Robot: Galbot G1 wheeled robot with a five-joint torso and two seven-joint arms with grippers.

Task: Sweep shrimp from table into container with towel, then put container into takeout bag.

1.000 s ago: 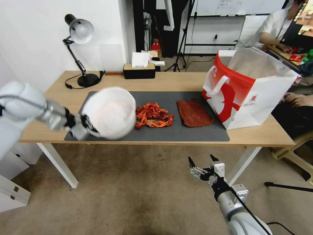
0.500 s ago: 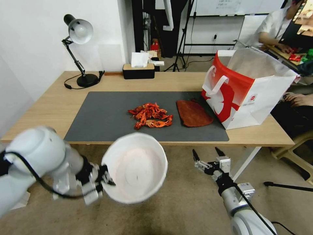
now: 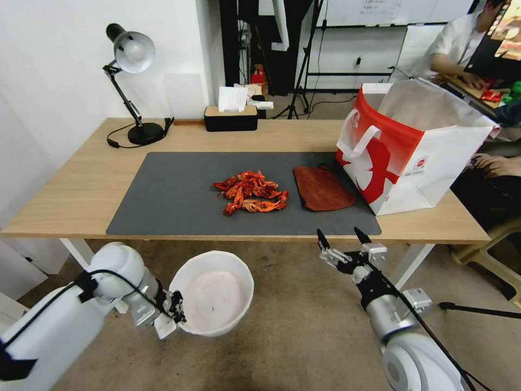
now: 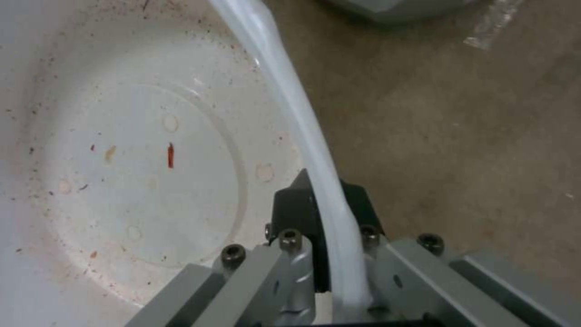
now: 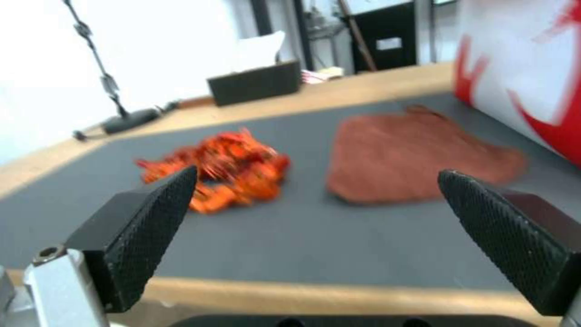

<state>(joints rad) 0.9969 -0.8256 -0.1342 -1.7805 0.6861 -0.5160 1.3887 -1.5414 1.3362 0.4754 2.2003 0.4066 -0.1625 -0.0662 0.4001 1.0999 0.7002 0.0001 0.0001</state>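
The left pincer (image 3: 172,314) holds the container (image 3: 213,292) by its rim, below the front edge of the table (image 3: 81,184) and over the beige floor (image 3: 282,336). In the left wrist view the two fingers (image 4: 297,213) are closed on the white rim, one inside the container (image 4: 133,150) and one outside. The inside is white, with small reddish specks and one thin red bit on the bottom.

The right pincer (image 3: 341,243) stands wide open just in front of the table edge, above the level of the dark grey mat (image 3: 173,190). Its two black fingertips (image 5: 154,218) are far apart and grip nothing. Between them, farther on the mat, lie the shrimp (image 5: 221,168) and the towel (image 5: 411,159).

On the mat the shrimp (image 3: 249,193) are in one pile near the middle. The towel (image 3: 323,188) lies flat just beside them on the right, apart from the pile. The takeout bag (image 3: 412,146) stands upright on the right part of the table, its mouth open, touching the far corner of the towel.

At the back of the table are a desk lamp (image 3: 130,81) on the left and a black tissue box (image 3: 230,117) near the middle. Behind is a white wall (image 3: 59,54).
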